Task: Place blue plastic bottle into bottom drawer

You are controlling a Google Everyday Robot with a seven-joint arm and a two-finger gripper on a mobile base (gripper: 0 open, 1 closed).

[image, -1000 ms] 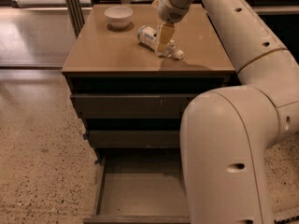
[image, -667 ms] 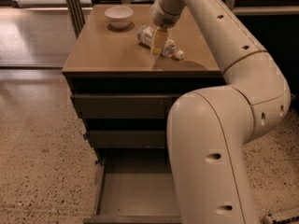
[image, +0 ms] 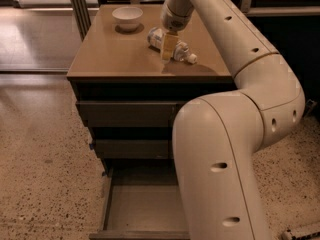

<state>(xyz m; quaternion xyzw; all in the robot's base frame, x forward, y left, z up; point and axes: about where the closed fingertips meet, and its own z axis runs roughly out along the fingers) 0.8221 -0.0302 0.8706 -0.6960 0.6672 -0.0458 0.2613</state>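
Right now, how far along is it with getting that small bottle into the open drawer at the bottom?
Done: the bottom drawer stands pulled open. In hand: the gripper is down at the blue plastic bottle, which lies on its side on the cabinet top; it has no hold yet. Left: lift the bottle, carry it down to the drawer and let go.

Quick count: one cabinet [image: 115,54] with three drawers in its front, so one top drawer [image: 130,113], one middle drawer [image: 132,148] and one bottom drawer [image: 142,206] pulled out at its foot. On the cabinet's top: one white bowl [image: 127,17] at the back, one blue plastic bottle [image: 181,49] toward the right. One robot arm [image: 240,39], one gripper [image: 168,49], right over the bottle on the cabinet's top
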